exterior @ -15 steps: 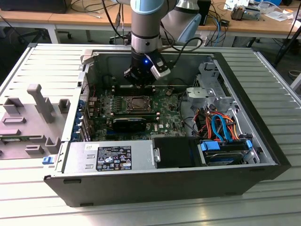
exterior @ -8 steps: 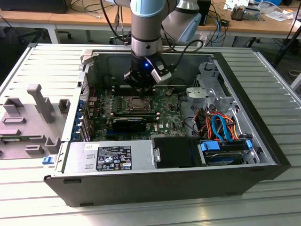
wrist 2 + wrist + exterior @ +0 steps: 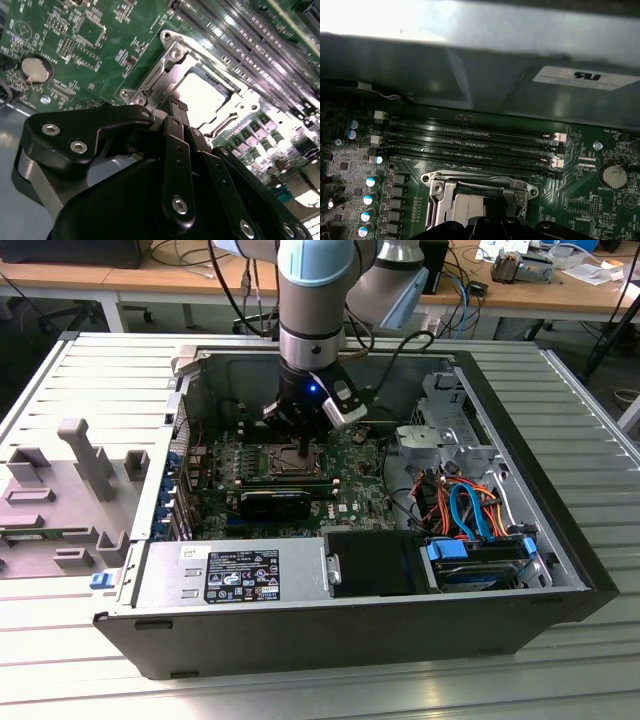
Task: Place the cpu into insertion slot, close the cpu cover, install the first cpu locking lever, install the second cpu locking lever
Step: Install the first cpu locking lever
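While my gripper (image 3: pixel 181 107) sits pinched together over the slot (image 3: pixel 165 65), the cpu (image 3: pixel 200 95) is in under the cover (image 3: pixel 227 107), levers left.

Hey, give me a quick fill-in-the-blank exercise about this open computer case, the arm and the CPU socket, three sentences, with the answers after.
1. The gripper is lowered over the insertion slot on the ____ circuit board.
2. In the second wrist view, the cpu lies in the square window of the silvery cpu ____.
3. In the first wrist view, the long memory slots are coloured ____.

Missing words: green; cover; black
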{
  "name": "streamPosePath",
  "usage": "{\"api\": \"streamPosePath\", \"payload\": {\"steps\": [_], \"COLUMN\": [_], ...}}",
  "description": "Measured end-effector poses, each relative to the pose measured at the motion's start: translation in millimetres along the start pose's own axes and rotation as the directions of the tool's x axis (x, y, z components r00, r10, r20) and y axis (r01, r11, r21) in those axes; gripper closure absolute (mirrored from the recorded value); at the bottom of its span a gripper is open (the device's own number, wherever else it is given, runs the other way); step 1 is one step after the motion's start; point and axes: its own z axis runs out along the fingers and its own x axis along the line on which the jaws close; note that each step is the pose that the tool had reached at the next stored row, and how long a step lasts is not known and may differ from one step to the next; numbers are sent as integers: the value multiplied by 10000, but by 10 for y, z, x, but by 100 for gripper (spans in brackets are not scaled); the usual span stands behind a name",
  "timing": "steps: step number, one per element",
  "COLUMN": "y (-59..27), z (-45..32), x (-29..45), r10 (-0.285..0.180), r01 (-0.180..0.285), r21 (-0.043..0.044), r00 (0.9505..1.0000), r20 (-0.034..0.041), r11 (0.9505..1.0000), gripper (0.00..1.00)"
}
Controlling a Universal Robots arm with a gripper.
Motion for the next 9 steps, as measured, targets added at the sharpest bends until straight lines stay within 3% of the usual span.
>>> {"api": "streamPosePath", "payload": {"steps": [4, 9], "y": [-29, -25], "z": [-47, -181], "x": [5, 4], "r10": [2, 0], "r01": [-2, 0], "r21": [1, 0], "r00": [10000, 10000], "r20": [-1, 0], "r11": [10000, 10000], "gripper": [89, 89]}}
